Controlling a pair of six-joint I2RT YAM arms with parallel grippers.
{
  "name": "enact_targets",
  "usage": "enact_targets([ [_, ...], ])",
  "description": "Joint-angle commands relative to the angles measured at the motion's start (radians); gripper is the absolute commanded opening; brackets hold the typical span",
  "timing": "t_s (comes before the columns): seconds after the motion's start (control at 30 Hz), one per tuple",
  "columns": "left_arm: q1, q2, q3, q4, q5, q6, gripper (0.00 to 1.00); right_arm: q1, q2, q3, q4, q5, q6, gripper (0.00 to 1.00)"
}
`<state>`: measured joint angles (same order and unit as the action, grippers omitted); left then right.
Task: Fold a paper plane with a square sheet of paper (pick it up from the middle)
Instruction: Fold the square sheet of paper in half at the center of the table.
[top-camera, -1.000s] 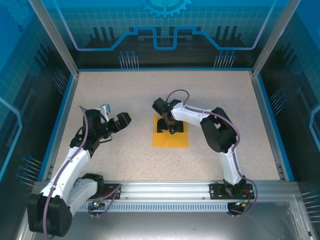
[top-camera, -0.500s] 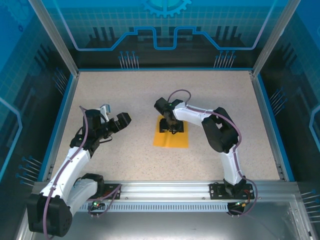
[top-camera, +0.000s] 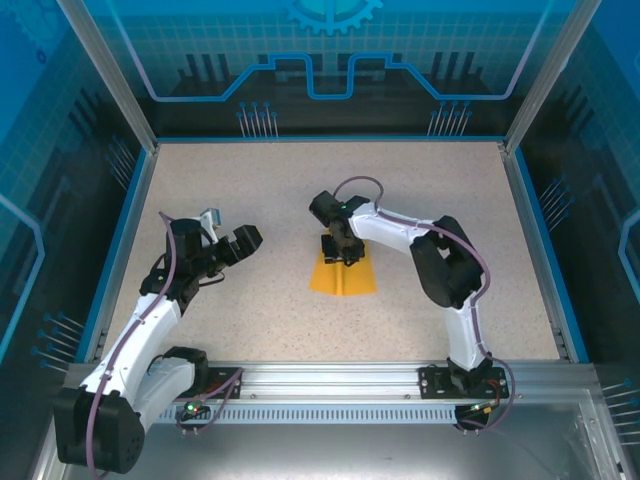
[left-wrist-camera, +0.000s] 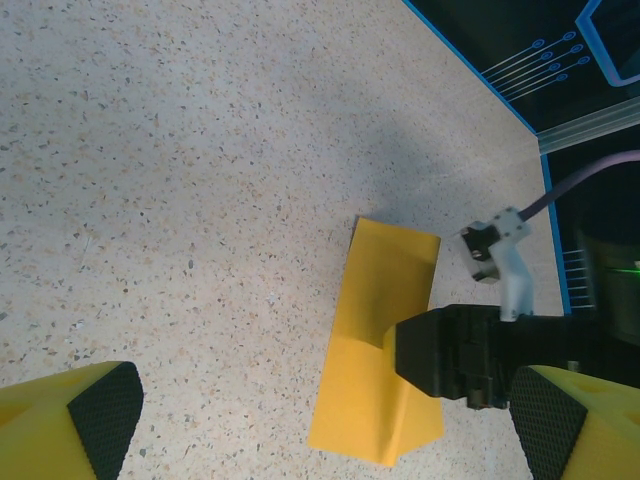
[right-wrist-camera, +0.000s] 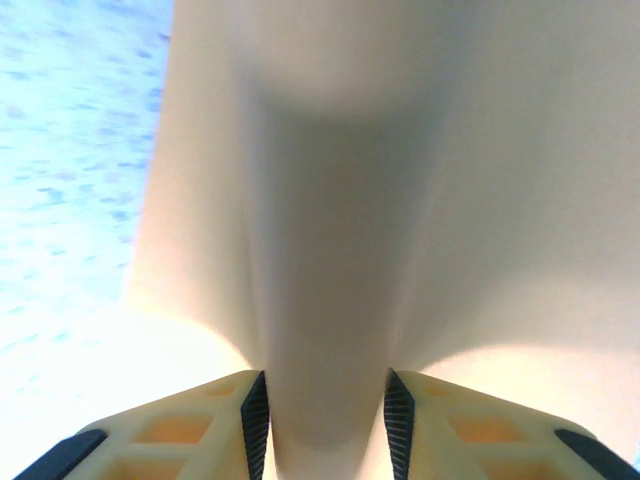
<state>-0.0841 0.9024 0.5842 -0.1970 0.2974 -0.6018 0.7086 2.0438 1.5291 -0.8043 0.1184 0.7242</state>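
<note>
The speckled table (top-camera: 250, 190) carries the square sheet of paper (top-camera: 343, 282) near its middle. Well to the left of the sheet, the left gripper (top-camera: 229, 232) hangs above the table with its jaws spread wide, holding nothing. Over the sheet's far half, the right gripper (top-camera: 342, 250) is down on the paper with its jaws drawn narrow. Its wrist view shows the dark pads (right-wrist-camera: 256, 420) pinching a raised ridge of paper between them. A second ago these jaws stood wider over a flat square. Now the sheet's far end has gathered in and buckled, while its near edge stays broad. The left arm has not moved.
</note>
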Motion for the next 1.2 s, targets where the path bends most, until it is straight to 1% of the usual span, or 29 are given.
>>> enact_targets([
  [0.0, 0.009, -0.011, -0.006, -0.011, 0.026, 0.007, 0.98, 0.0, -0.112, -0.02, 0.053, -0.087, -0.01, 0.37],
  [0.17, 0.009, -0.014, -0.002, -0.017, 0.026, 0.003, 0.99, -0.033, -0.205, -0.089, 0.182, -0.246, 0.004, 0.33],
  [0.23, 0.009, -0.019, -0.002, -0.019, 0.027, 0.001, 0.98, -0.047, -0.233, -0.112, 0.224, -0.293, 0.014, 0.34],
  [0.27, 0.009, -0.021, -0.004, -0.018, 0.026, 0.0, 0.98, -0.05, -0.238, -0.113, 0.221, -0.289, 0.01, 0.36],
  [0.37, 0.009, -0.023, -0.01, -0.012, 0.029, -0.007, 0.98, -0.047, -0.223, -0.079, 0.108, -0.153, -0.013, 0.48],
  [0.43, 0.009, -0.023, -0.012, -0.006, 0.034, -0.013, 0.98, -0.041, -0.186, -0.046, 0.016, -0.058, -0.022, 0.67],
  [0.5, 0.009, -0.022, -0.013, -0.004, 0.036, -0.014, 0.98, -0.031, -0.155, -0.026, -0.034, 0.01, -0.032, 0.75],
  [0.57, 0.008, -0.022, -0.011, -0.005, 0.036, -0.012, 0.98, -0.022, -0.124, -0.013, -0.065, 0.055, -0.021, 0.8],
  [0.7, 0.009, -0.022, -0.014, -0.005, 0.036, -0.013, 0.98, -0.014, -0.075, -0.007, -0.045, 0.053, -0.003, 0.84],
  [0.8, 0.008, -0.024, -0.012, -0.011, 0.037, -0.009, 0.99, -0.013, -0.019, 0.021, -0.058, 0.054, 0.006, 0.84],
  [0.87, 0.007, -0.026, -0.012, -0.016, 0.035, -0.005, 0.98, -0.01, 0.006, 0.023, -0.036, 0.027, 0.006, 0.84],
  [0.97, 0.008, -0.028, -0.012, -0.022, 0.032, 0.0, 0.98, -0.002, 0.023, 0.022, -0.014, 0.007, 0.008, 0.81],
  [1.03, 0.008, -0.028, -0.012, -0.021, 0.031, -0.001, 0.99, -0.002, 0.027, 0.024, -0.016, 0.006, 0.011, 0.75],
  [1.17, 0.009, -0.026, -0.011, -0.022, 0.031, 0.0, 0.99, -0.003, 0.013, 0.016, -0.026, 0.023, 0.015, 0.56],
])
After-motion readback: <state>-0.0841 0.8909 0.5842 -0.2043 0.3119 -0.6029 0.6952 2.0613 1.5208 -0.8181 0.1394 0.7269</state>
